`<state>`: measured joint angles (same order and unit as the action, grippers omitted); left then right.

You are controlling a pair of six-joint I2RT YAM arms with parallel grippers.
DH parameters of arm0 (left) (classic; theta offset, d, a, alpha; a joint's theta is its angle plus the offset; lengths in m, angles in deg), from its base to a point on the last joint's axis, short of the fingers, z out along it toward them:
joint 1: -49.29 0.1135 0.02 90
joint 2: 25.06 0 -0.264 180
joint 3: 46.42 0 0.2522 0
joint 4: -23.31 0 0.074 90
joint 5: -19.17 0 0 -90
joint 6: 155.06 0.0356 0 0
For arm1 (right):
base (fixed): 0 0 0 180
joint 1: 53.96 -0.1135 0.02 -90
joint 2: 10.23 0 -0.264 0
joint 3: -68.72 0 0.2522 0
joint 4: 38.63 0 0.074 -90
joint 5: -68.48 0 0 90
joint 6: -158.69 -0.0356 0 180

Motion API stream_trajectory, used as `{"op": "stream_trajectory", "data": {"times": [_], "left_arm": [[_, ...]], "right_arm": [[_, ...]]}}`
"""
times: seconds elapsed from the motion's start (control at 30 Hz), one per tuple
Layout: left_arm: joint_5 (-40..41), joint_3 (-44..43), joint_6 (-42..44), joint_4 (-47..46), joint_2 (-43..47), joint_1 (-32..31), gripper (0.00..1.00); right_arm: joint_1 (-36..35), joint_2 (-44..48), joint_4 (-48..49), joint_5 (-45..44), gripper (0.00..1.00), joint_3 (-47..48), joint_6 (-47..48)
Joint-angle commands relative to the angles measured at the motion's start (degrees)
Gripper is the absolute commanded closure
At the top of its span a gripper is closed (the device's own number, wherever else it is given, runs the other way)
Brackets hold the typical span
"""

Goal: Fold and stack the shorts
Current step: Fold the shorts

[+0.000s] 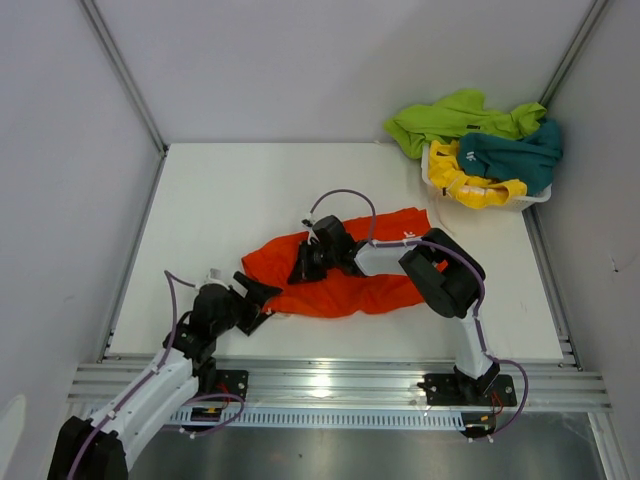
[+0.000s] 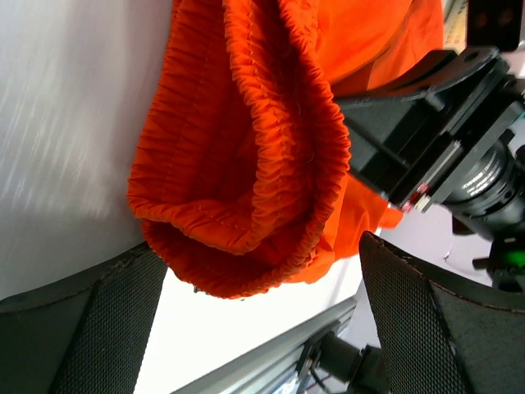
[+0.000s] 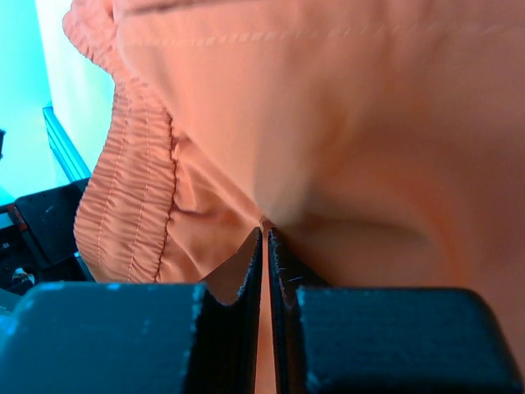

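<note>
We see right gripper point(image 3: 264, 238) clamped onto orange shorts point(image 1: 345, 295); left gripper point(image 2: 262, 254) spread wide beside the waistband point(image 2: 246, 148).

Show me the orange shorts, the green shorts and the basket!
orange shorts point(image 1: 340, 295), top view, on the near part of the cloth.
green shorts point(image 1: 450, 115), top view, on the middle of the bundle.
basket point(image 1: 533, 201), top view, on its near white rim.
</note>
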<state>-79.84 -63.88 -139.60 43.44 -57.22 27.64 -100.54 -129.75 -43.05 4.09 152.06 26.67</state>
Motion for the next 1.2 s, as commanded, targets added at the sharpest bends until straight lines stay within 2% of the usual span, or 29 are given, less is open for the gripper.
{"op": "stream_trajectory", "data": {"times": [0.0,0.07,0.4,0.47,0.5,0.57,0.6,0.7,0.8,0.97,1.07,1.17], "left_arm": [[3.91,8.53,-0.6,-5.91,-2.81,-0.32,0.01],[5.23,8.45,-0.87,-7.94,-3.87,-0.32,0.01],[13.4,5.91,3.26,-5.14,-2.9,-0.32,0.01],[13.94,5.99,3.7,-5.23,-3.43,-0.32,0.01],[14.11,6.08,3.88,-5.58,-3.61,-0.32,0.01],[14.03,6.25,3.79,-5.67,-4.05,-0.32,0.01],[13.85,5.99,3.88,-5.76,-4.14,-0.32,0.01],[13.5,5.9,3.62,-5.41,-4.05,-0.32,0.01],[13.24,4.76,3.79,-3.04,-3.17,-0.32,0.01],[12.8,-0.49,4.93,6.25,1.48,0.46,0.01],[12.18,-3.67,7.12,14.15,4.03,1.87,0.01],[13.14,-8.76,10.28,21.37,5.7,3.63,0.01]], "right_arm": [[0.27,0.08,1.64,0.94,0.92,1.17,-0.34],[0.27,0.08,1.82,1.02,0.92,1.17,-0.26],[0.18,-0.98,0.68,2.43,0.9,1.88,0.62],[0.27,-0.01,1.38,2.26,0.81,1.09,0.89],[0.27,1.65,1.55,1.39,0.68,0.56,1.58],[0.27,3.5,1.56,0.5,0.6,-0.76,3.08],[0.27,4.47,1.47,-0.63,0.51,-1.29,5.09],[0.27,8.86,2.6,-2.22,0.43,-4.71,8.08],[0.09,13.26,6.2,-3.45,0.31,-9.02,11.78],[-2.35,19.05,8.41,-7.14,0.27,-12.97,21.17],[-4.56,20.38,7.27,-11.09,0.3,-12.72,26.36],[-5.97,19.77,7.36,-10.41,0.53,-11.05,26.47]]}}
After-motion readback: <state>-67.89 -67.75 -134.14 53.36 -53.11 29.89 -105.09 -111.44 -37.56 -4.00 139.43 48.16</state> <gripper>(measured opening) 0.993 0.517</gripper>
